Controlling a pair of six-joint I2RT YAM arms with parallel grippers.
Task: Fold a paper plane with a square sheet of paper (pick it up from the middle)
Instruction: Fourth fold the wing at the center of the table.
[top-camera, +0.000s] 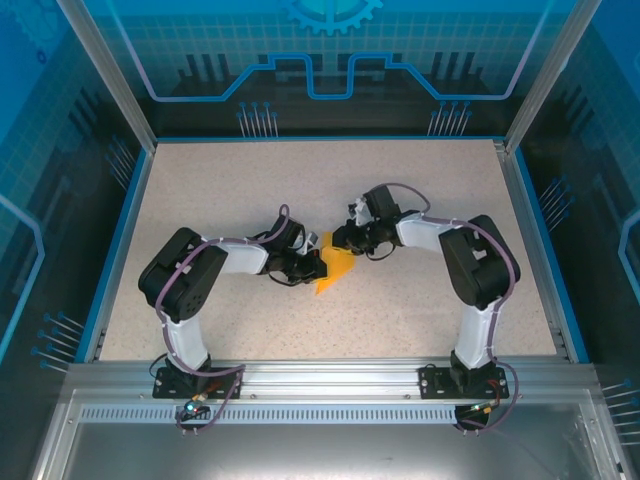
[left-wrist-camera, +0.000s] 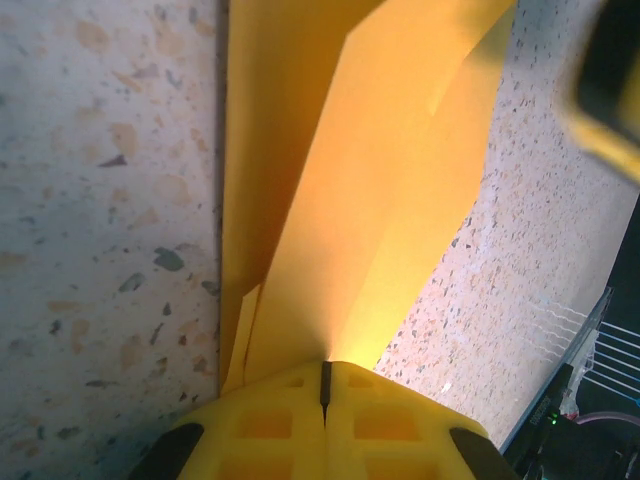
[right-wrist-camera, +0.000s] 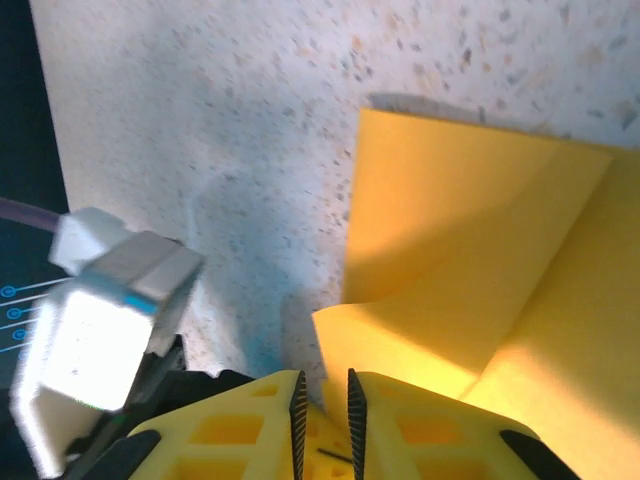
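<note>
Over the table (top-camera: 200, 200), both arms (top-camera: 235, 257) (top-camera: 425, 232) bend inward, fingers (left-wrist-camera: 265, 425) pinching the paper (top-camera: 338, 268).

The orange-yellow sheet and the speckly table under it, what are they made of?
The sheet looks like thin matte paper: it holds sharp creases and light glows through it. The table looks like hard, dull laminate or stone-look composite, pale with dark and tan flecks; which one I cannot tell.

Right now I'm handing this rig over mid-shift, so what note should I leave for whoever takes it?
Left claw: shut on the orange-yellow paper, pinching a folded edge.
Right claw: nearly shut on the same paper's other side.
Paper lies at the middle of the table, between the arms.
Done: some layers folded over.
Left: not yet a slim dart; more folds needed.
</note>
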